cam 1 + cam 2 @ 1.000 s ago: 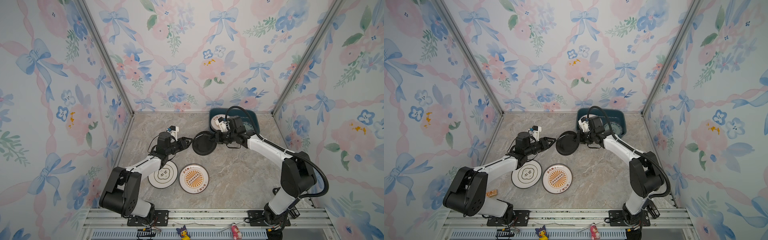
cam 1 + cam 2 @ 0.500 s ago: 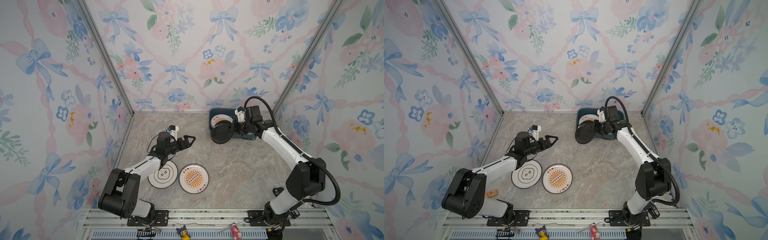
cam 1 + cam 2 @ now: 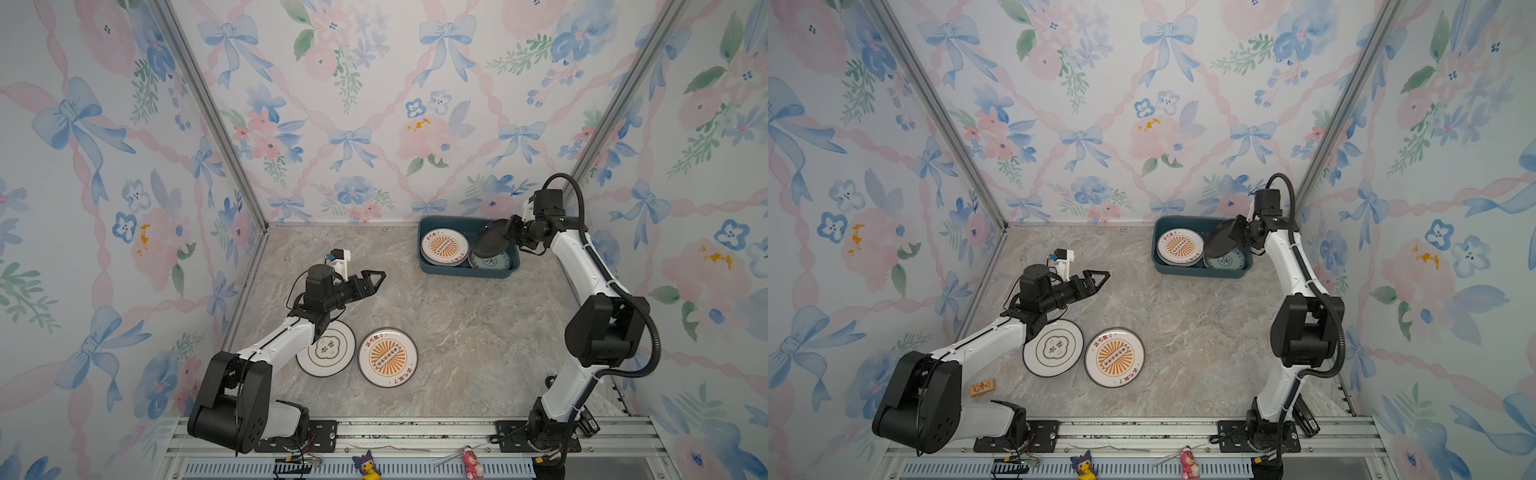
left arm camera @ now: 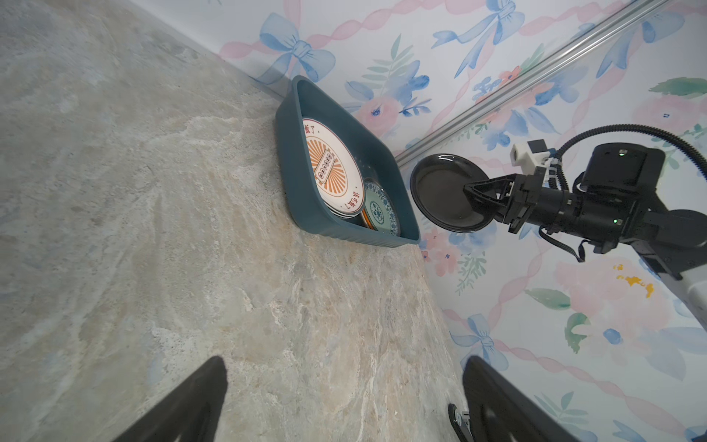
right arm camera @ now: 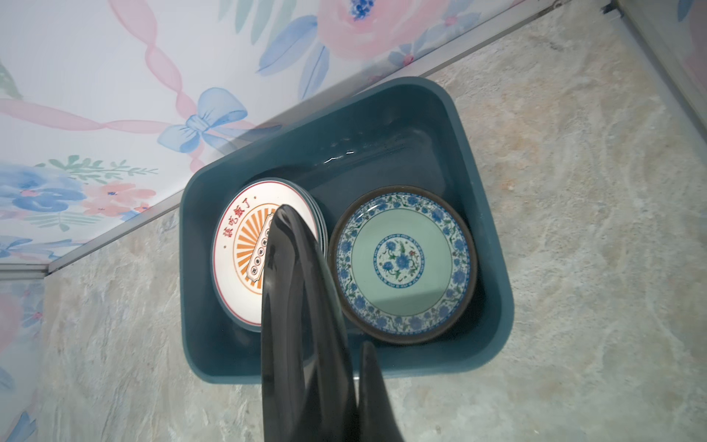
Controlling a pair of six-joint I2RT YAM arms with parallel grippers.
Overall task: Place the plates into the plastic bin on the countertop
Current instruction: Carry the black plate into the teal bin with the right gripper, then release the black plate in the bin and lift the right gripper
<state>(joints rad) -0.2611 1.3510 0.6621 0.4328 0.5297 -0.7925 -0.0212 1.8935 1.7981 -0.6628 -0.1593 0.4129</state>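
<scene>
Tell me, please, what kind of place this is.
Probably a robot test booth dressed as a kitchen counter. Flowered wallpaper closes three sides of a marble-look countertop, the left arm and the right arm are bolted to a metal rail at its front, and plates lie in a blue bin.

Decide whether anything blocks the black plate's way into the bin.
Nothing visible does. The right gripper holds the black plate tilted above the plastic bin; below it lie a stack of plates with a sunburst plate on top, and a teal-patterned plate already inside.
</scene>
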